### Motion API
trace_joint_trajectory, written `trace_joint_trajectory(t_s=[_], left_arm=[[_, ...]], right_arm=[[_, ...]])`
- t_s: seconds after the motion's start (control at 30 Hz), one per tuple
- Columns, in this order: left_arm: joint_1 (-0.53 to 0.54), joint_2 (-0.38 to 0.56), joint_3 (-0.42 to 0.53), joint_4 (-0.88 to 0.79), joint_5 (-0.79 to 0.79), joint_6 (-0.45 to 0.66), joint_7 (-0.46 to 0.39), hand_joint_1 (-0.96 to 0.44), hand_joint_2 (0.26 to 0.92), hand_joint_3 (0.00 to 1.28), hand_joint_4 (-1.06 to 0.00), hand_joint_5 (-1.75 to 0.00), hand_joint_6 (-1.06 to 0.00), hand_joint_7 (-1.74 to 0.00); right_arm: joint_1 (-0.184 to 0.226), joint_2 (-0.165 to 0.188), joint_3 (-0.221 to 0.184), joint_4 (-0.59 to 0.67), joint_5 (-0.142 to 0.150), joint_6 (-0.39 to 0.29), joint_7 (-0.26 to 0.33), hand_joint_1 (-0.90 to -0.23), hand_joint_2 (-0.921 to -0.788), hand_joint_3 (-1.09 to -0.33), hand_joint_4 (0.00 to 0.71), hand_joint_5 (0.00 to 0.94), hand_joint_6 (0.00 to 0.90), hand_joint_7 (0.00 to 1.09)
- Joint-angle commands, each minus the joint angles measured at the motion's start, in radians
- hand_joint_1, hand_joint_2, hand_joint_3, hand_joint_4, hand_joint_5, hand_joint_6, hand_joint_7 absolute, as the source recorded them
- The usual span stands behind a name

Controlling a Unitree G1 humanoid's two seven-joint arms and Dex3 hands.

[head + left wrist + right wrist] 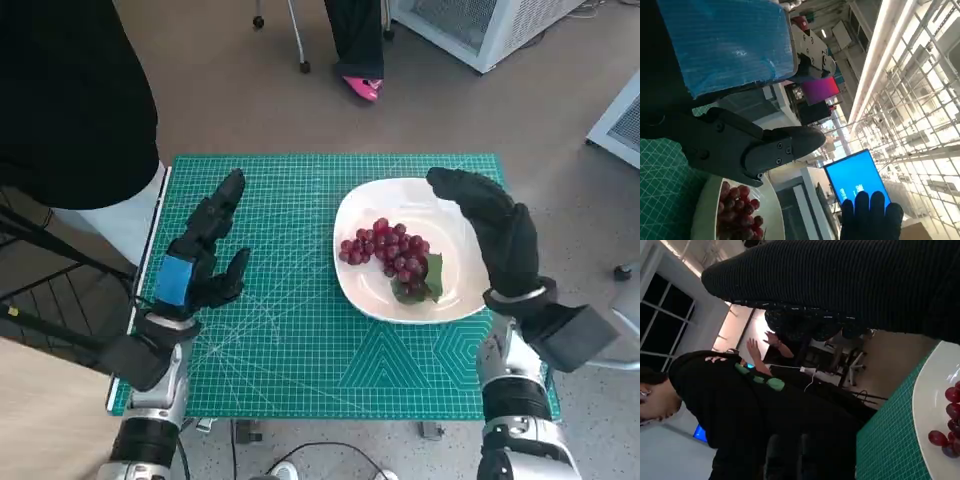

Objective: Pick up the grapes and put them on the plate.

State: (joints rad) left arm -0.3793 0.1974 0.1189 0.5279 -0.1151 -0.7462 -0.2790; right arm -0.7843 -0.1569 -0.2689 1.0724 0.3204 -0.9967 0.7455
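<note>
Since the grapes (385,248) already lie in the middle of the plate (455,300), near the mat's (290,340) right edge, you have little left to do. Your right hand (497,232) hovers just beside them over the plate's right rim, fingers extended, holding nothing. Your left hand (205,255) hangs well apart near the left edge, fingers spread and empty.

Small table (150,300) covered by a green cutting mat (290,300); a white plate (460,240) rests on the mat's right half.
</note>
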Motion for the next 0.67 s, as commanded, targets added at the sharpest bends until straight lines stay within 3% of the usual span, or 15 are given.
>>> trace_joint_trajectory(t_s=[0.03,0.67], left_arm=[[0.010,0.001,-0.004,-0.020,0.001,-0.003,-0.003,-0.60,0.921,0.58,-0.24,-0.01,-0.32,-0.01],[0.021,0.003,-0.013,-0.040,0.006,0.012,-0.002,-0.60,0.921,0.54,-0.25,-0.01,-0.32,-0.01]], right_arm=[[-0.005,-0.006,-0.004,0.016,0.005,0.006,0.016,-0.502,-0.921,-0.510,0.259,0.002,0.246,0.01],[-0.007,-0.008,-0.011,0.013,0.010,0.015,0.028,-0.501,-0.921,-0.512,0.259,0.001,0.247,0.01]])
